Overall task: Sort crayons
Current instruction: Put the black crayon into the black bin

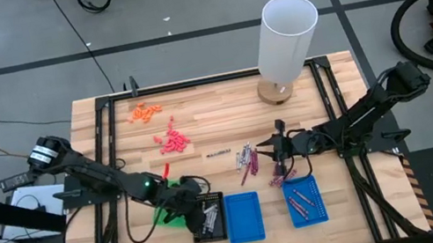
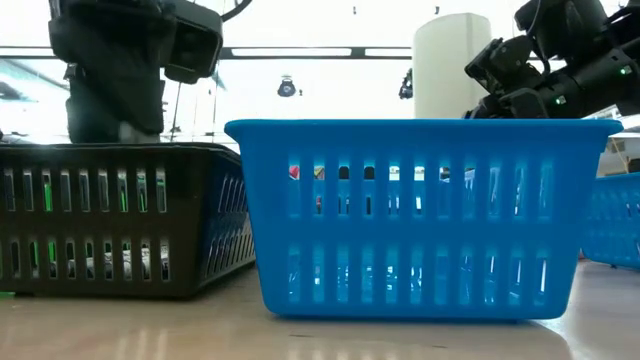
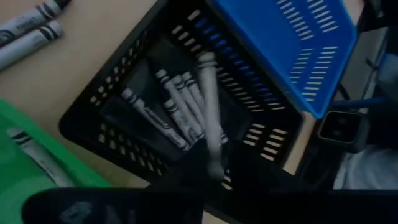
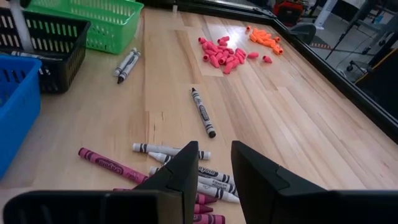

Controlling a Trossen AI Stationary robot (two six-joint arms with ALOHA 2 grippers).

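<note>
Several silvery-grey crayons [image 3: 174,109] lie in the black tray [image 1: 207,217]. One grey crayon [image 3: 208,106] slants up over them, its lower end blurred close to my left gripper [image 3: 214,186], which hangs over this tray [image 3: 87,118]. A green tray [image 3: 25,168] beside it holds a crayon. My right gripper [image 4: 214,165] hovers open well above a loose pile of grey and maroon crayons [image 4: 180,174] on the table, nothing between its fingers. One grey crayon [image 4: 202,112] lies alone farther out, and two lie by the green tray [image 4: 126,65].
An empty blue tray [image 1: 243,217] stands right of the black one. A second blue tray [image 1: 305,201] holds maroon crayons. Pink pieces [image 1: 173,141] and orange pieces [image 1: 145,111] lie at the far left, a tall white cylinder [image 1: 287,42] at the far edge.
</note>
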